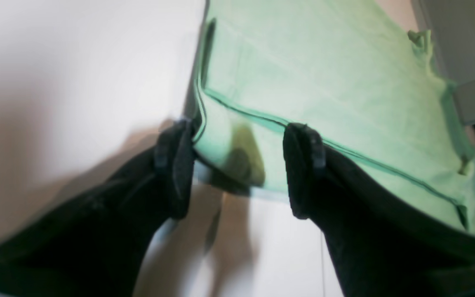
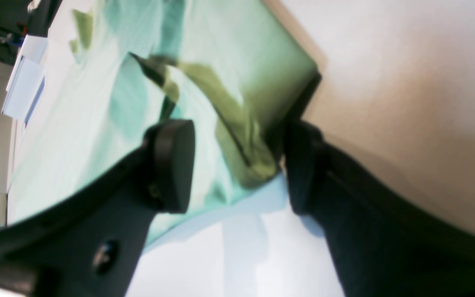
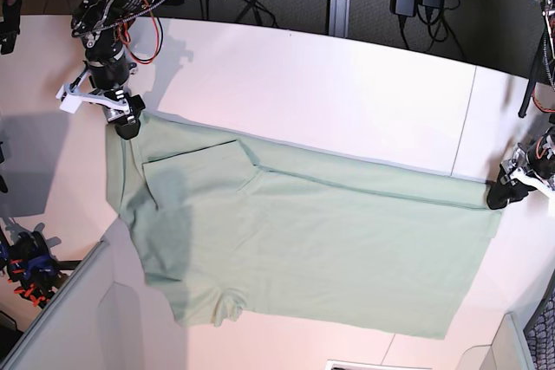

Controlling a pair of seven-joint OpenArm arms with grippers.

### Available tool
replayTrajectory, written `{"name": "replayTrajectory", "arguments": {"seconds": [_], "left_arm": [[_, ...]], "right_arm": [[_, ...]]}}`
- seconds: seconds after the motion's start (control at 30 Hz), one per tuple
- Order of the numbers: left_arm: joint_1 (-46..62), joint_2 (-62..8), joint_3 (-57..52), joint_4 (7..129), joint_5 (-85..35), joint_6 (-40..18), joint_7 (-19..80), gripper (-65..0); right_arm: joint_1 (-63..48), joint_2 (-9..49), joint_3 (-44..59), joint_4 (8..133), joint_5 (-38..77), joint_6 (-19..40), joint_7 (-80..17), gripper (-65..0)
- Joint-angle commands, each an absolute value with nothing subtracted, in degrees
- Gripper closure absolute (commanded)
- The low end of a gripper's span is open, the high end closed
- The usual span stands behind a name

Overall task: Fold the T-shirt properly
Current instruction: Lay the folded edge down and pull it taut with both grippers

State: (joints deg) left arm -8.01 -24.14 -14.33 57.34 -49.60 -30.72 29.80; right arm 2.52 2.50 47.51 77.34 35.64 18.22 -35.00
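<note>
Shirt: one T-shirt (image 3: 303, 240), pale mint green, lying flat across the white table (image 3: 347, 84), one lengthwise fold along its far side, sleeve sticking out at near left.
Right gripper (image 3: 128, 125): arm reaching down at far left shoulder corner; jaws gaping wide, straddling the folded corner, not pinching.
Left gripper (image 3: 499, 196): arm hanging low at right hem corner; jaws standing wide, straddling the edge.
Count: two arms, one garment.

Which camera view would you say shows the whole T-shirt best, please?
The base view: the T-shirt lies spread across the table, outline fully visible. Each wrist view shows only part of it, with a corner by the open fingers.
</note>
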Motion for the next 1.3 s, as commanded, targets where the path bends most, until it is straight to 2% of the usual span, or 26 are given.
{"name": "replayTrajectory", "arguments": {"seconds": [0.0,0.17,0.23,0.3,0.37,0.4,0.43,0.53,0.7,0.9,1.07,1.27], "left_arm": [[-8.86,-24.88,-14.15,58.11,-49.08,-29.78,29.69,-37.2],[-8.86,-24.73,-11.51,58.11,-47.20,-28.18,29.34,-37.2],[-8.91,-24.58,-10.33,58.11,-46.68,-28.21,29.21,-36.5],[-8.86,-24.29,-9.58,58.11,-45.21,-28.21,27.83,-26.8],[-8.86,-23.97,-9.32,58.11,-44.47,-28.32,26.06,-10.5],[-8.88,-23.92,-9.32,58.13,-44.27,-28.69,25.67,-2.7],[-8.88,-23.97,-9.34,58.13,-43.94,-30.24,25.67,0.0],[-8.88,-24.51,-10.39,58.15,-43.88,-40.00,25.47,0.0],[-7.49,-26.76,-11.40,60.45,-47.86,-40.00,28.32,0.0],[-1.15,-30.63,-11.40,70.43,-53.93,-40.00,32.18,0.0],[6.17,-33.12,-11.40,79.48,-54.02,-40.00,32.45,0.0],[13.32,-33.47,-12.56,84.12,-54.06,-40.00,32.47,0.0]], "right_arm": [[2.81,2.83,47.48,77.78,35.83,18.24,-35.92,-34.7],[2.83,2.81,47.48,77.78,37.82,18.24,-35.90,-34.2],[2.85,2.81,47.48,77.78,38.61,18.24,-35.86,-28.2],[2.87,2.81,47.48,77.78,39.81,18.24,-35.83,-15.9],[3.18,2.85,47.48,77.78,40.51,18.26,-35.86,-0.6],[3.33,2.85,47.48,77.78,40.49,18.28,-35.86,0.0],[3.33,2.87,47.48,77.78,40.49,18.28,-35.92,0.0],[3.27,3.11,47.51,77.80,40.53,18.28,-36.97,0.0],[0.86,4.62,47.51,79.77,43.33,18.52,-38.87,0.0],[-5.65,4.78,47.51,87.09,45.06,18.92,-39.77,0.0],[-11.62,5.30,47.51,92.58,46.09,18.92,-40.58,0.0],[-17.58,7.31,47.51,95.70,46.50,18.92,-40.56,0.0]]}}
